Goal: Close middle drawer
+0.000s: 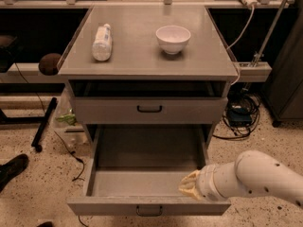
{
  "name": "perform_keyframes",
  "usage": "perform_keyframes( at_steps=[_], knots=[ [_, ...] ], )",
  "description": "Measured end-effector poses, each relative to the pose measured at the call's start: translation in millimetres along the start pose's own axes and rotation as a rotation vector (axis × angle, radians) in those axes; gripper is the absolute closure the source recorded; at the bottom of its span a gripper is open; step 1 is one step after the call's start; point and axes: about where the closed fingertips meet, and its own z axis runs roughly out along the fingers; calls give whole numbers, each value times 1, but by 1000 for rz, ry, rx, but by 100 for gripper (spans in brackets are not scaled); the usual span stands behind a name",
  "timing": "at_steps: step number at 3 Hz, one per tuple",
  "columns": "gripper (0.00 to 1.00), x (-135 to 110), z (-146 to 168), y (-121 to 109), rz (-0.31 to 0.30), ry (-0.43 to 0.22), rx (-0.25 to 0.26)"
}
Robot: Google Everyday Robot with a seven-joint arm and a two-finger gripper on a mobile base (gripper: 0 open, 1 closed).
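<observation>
The middle drawer (147,174) is a grey shallow tray pulled far out of the cabinet, and nothing lies in it. Its flat front (94,205) with a small black bar handle (149,211) is at the bottom of the view. My gripper (189,186), beige-tipped on a white arm (255,176) that comes in from the right, is at the drawer's front right corner, just inside and above the front panel.
Above it, another grey drawer front (109,110) with a black handle stands slightly out. The cabinet top (142,56) holds a lying plastic bottle (102,41) and a white bowl (173,38). Cables (241,115) lie on the floor at the right, and a shoe (12,168) at the left.
</observation>
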Motion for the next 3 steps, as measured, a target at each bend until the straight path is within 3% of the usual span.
perform_keyframes(
  at_steps=[1, 2, 3],
  knots=[
    [100, 8, 14, 6, -33, -11, -33],
    [100, 8, 13, 5, -34, -11, -31],
    [100, 11, 28, 10, -95, 38, -64]
  ],
)
